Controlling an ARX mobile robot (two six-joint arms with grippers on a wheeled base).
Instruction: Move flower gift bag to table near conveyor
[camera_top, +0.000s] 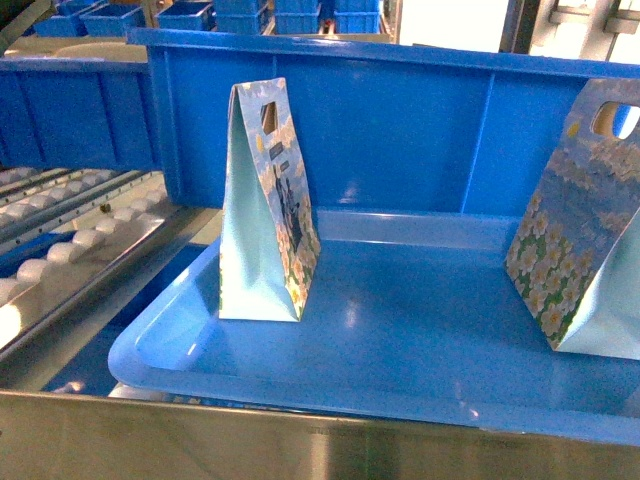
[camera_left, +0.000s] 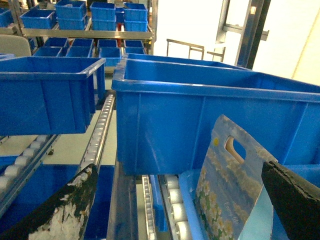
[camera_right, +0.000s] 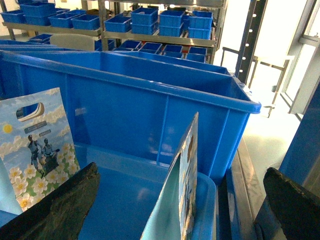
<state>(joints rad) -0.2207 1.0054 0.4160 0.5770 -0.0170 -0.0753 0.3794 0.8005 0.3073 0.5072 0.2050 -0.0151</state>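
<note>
We start with the conveyor (camera_top: 70, 235), whose steel rails and white rollers slope along the left of the head view, and on which deep blue bins (camera_top: 370, 120) stand behind a shallow blue tray (camera_top: 400, 340). Two bags stand upright in that tray, well apart: one flower gift bag (camera_top: 268, 205) toward the left, its pale side turned to us, and a second bag (camera_top: 580, 240) at the right edge, leaning a little. We cannot see the table in any view. We judge the bag light, thin-walled and easy to crush or tip, its paper fairly slick, so we would pinch the flat top edge beside the die-cut handle hole (camera_top: 269, 117) rather than squeeze the hollow body. The bin wall stands close behind both bags and the tray rim runs low in front, so open room lies upward and toward us. The left gripper (camera_left: 185, 200) has its jaws spread wide, holding nothing, the bag's top rising between them. The right gripper (camera_right: 180, 200) is likewise spread and empty, straddling the second bag edge-on.
</note>
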